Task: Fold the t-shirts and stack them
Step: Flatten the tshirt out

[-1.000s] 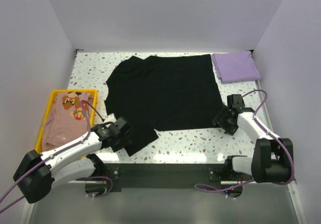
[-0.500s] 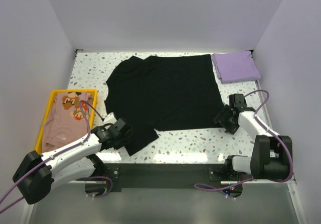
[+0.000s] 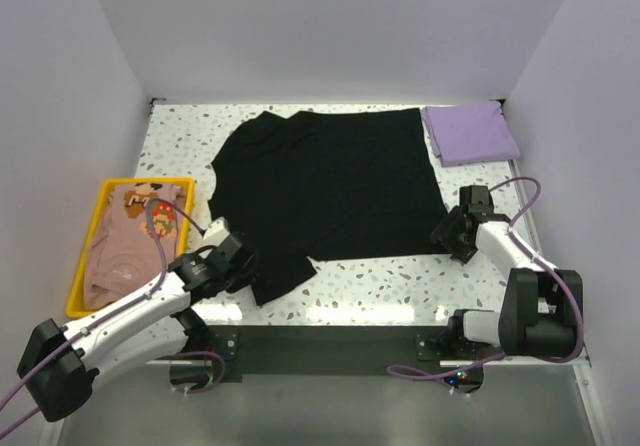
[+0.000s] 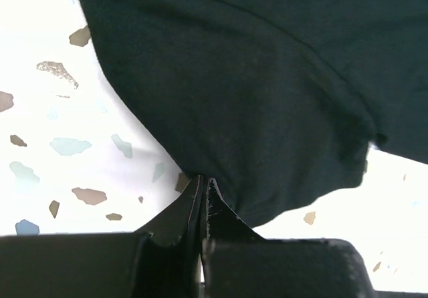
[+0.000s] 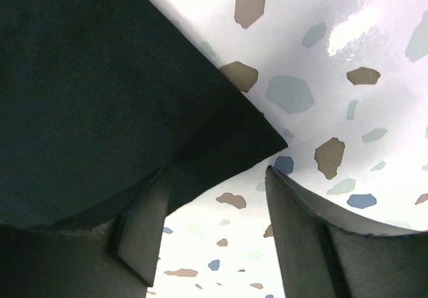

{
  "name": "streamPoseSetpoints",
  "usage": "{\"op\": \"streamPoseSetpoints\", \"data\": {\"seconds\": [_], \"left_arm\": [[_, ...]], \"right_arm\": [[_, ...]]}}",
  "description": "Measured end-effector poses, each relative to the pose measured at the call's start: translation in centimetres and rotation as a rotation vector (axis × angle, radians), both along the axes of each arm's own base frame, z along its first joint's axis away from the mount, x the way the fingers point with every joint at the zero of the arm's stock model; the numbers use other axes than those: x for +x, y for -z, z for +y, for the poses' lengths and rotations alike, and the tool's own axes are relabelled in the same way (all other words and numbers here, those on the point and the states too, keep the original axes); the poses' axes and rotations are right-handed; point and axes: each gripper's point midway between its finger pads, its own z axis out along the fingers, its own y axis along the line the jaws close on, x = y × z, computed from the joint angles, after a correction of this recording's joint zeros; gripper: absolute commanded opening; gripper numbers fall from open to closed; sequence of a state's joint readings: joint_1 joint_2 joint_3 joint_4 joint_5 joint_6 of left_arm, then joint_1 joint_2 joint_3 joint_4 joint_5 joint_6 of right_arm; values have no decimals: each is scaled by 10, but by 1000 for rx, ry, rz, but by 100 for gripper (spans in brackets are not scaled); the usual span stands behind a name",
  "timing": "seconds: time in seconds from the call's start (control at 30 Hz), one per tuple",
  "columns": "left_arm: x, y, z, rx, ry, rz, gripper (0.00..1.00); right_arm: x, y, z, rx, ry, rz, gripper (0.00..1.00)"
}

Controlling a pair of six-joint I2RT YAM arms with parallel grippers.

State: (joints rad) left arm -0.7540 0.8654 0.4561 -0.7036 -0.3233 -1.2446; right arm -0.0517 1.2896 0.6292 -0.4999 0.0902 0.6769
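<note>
L claw (image 4: 202, 186) now pinching shut on black t-shirt (image 3: 330, 181) edge; R claw (image 5: 217, 172) gaping astride corner, holding nothing. Fold prob. starting.

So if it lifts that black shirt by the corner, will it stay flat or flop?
Probably flop: the black shirt lies limp, and its edge gathers where the left gripper pinches it. It would likely hang and drag rather than lift flat. The cloth looks thin, so it is probably light.
</note>
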Motion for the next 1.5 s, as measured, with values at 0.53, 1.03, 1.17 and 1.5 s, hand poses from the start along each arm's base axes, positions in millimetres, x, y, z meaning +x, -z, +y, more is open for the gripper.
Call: {"op": "streamPoseSetpoints", "data": {"seconds": [0.53, 1.03, 1.17, 1.5], "left_arm": [[3, -53, -2, -39, 21, -59, 0], [-6, -91, 11, -76, 15, -125, 0], [-6, -87, 11, -55, 22, -109, 0], [-4, -88, 10, -38, 55, -120, 0]], "right_arm": [[7, -12, -1, -10, -26, -57, 3], [-2, -38, 5, 5, -57, -121, 43], [-4, -18, 3, 4, -56, -33, 54], [-8, 4, -8, -39, -27, 77, 54]]}}
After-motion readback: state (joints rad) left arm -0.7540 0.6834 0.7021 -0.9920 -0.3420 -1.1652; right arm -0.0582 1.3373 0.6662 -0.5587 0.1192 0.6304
